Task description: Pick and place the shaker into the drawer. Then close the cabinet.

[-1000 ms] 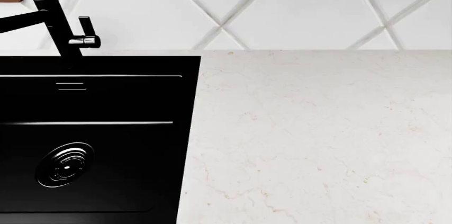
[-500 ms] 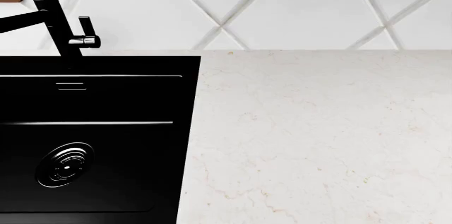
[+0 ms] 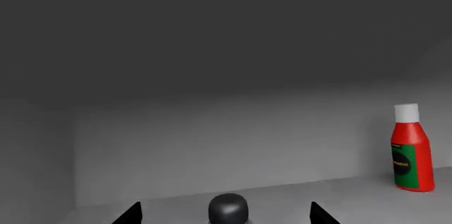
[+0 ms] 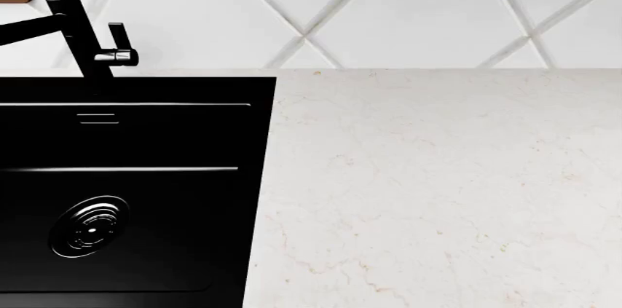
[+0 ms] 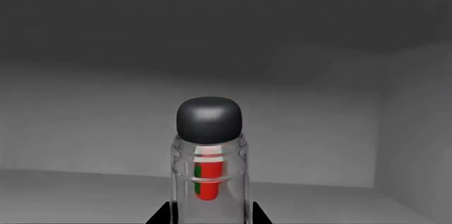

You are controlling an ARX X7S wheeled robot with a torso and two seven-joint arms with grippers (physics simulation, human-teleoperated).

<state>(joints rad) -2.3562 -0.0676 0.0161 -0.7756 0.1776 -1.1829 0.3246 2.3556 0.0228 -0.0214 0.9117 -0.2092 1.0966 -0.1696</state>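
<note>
The shaker [image 5: 209,155] is a clear glass jar with a rounded dark grey cap, standing upright inside a plain grey-walled compartment of the cabinet. My right gripper [image 5: 209,216] is shut on the shaker, one black fingertip against each side of the glass. In the left wrist view only the shaker's cap [image 3: 228,208] shows, between the wide-apart tips of my open left gripper [image 3: 226,214]; its distance from them is unclear. Neither arm appears in the head view. The drawer's front and handle are out of view.
A red sauce bottle [image 3: 412,150] with a white cap stands on the compartment floor near a side wall, and shows through the shaker's glass [image 5: 205,179]. The head view holds the black sink [image 4: 127,191], black faucet [image 4: 78,35] and white marble-look counter [image 4: 438,184].
</note>
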